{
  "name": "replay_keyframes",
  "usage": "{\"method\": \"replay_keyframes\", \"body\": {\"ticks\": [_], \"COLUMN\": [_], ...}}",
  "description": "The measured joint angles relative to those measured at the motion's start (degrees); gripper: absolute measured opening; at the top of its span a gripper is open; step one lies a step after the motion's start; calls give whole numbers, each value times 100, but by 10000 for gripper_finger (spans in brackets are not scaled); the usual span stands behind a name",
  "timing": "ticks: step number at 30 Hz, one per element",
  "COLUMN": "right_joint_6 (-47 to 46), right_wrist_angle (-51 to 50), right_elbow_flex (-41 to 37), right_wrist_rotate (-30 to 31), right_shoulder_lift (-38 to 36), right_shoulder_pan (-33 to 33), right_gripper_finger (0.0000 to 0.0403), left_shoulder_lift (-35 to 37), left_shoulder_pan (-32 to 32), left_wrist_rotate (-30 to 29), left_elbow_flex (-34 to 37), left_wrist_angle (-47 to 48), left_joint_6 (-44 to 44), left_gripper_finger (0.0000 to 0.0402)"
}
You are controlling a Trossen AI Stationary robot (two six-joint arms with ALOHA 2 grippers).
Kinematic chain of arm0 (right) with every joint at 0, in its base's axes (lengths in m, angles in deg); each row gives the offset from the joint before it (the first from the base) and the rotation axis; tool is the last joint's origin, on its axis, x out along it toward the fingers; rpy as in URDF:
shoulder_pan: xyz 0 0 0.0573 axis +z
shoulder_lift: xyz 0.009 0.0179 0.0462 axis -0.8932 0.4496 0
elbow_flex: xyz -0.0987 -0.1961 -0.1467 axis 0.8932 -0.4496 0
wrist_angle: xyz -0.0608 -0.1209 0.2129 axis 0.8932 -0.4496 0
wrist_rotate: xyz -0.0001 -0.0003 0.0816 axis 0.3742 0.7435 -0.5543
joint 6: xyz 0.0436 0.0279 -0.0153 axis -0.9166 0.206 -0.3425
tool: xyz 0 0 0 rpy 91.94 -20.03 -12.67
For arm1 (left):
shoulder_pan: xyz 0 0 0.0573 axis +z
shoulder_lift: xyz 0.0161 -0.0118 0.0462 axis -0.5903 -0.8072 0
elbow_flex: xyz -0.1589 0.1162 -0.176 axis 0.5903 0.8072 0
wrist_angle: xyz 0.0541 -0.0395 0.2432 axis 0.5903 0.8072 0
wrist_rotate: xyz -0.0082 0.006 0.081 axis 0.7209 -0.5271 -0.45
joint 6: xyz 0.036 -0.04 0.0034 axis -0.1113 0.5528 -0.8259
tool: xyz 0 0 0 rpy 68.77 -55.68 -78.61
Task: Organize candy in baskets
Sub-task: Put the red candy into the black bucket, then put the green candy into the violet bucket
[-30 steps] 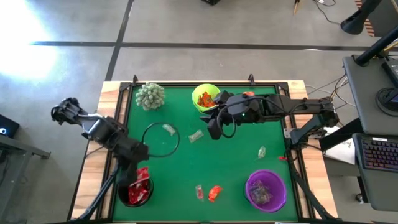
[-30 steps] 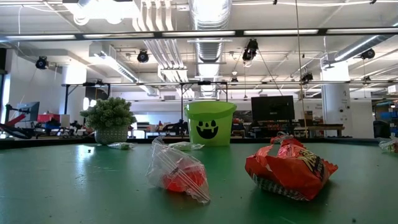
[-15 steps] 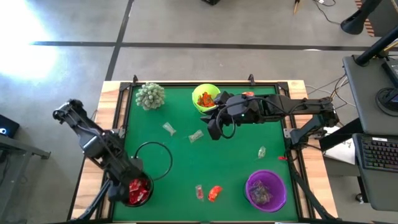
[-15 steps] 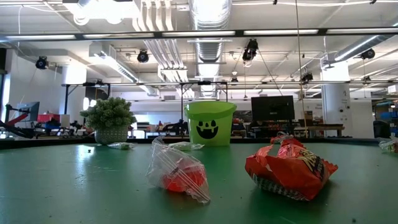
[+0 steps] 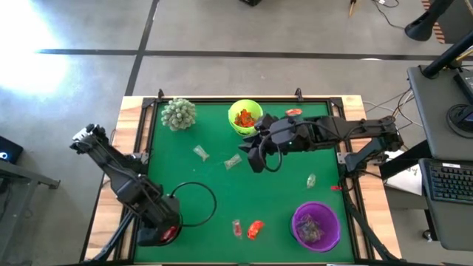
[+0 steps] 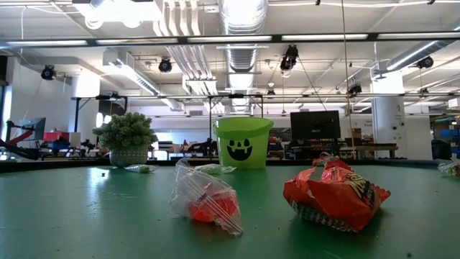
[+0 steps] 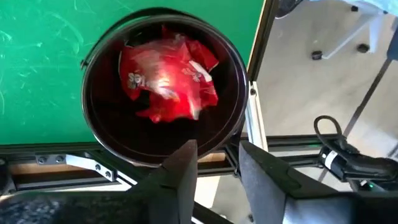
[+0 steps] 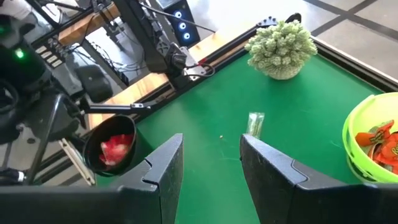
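The left pincer (image 7: 214,177) hung right over the black basket (image 5: 160,229) at the near left corner of the green bench (image 5: 281,188). Its two fingers were apart and held nothing. Red candy (image 7: 166,81) lay inside that basket, just below the fingers.

The right pincer (image 5: 253,158) hung above the middle of the bench, close to the lime green basket (image 5: 244,116). Its fingers were spread apart and empty too. Orange candy (image 8: 380,140) sat in the lime green basket.

The purple basket (image 5: 316,226) stood at the near right corner with some candy in it. A clear-wrapped candy (image 5: 200,153) and another pale one (image 5: 233,161) lay near the middle of the bench. One more pale candy (image 5: 311,179) lay on the right side. A clear candy (image 5: 236,227) and a red-orange candy (image 5: 255,229) lay side by side near the front edge, between the black and purple baskets.

A spiky pale-green plant (image 5: 179,113) stood at the far left corner.
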Motion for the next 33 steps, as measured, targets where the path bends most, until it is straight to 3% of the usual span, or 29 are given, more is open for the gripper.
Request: {"method": "replay_keyframes", "body": {"ticks": [3,6,13,19,25,33], "right_joint_6": [157,354,1146,2700,3601,4477], "right_wrist_angle": [-135,-518,-1215,-1159,-1104,-700], "right_elbow_flex": [0,0,-6,-9,-11,-11], "right_wrist_rotate": [-3,-16,1,-2,2,110], "right_shoulder_lift": [2,2,120,504,1104,1862], "right_shoulder_pan": [34,34,-8,-8,-118,-402], "right_gripper_finger": [151,151,151,150,150,151], "left_shoulder_lift": [43,204,772,1069,1134,1128], "left_shoulder_pan": [-20,-29,-25,-22,-22,-22], "left_wrist_rotate": [-71,-551,-2467,-3852,-4586,-4594], "left_elbow_flex": [0,0,0,0,0,0], "left_wrist_angle": [7,46,192,189,190,192], "left_joint_6": [1,-2,170,409,580,1174], "left_gripper_finger": [113,116,117,117,117,117]}}
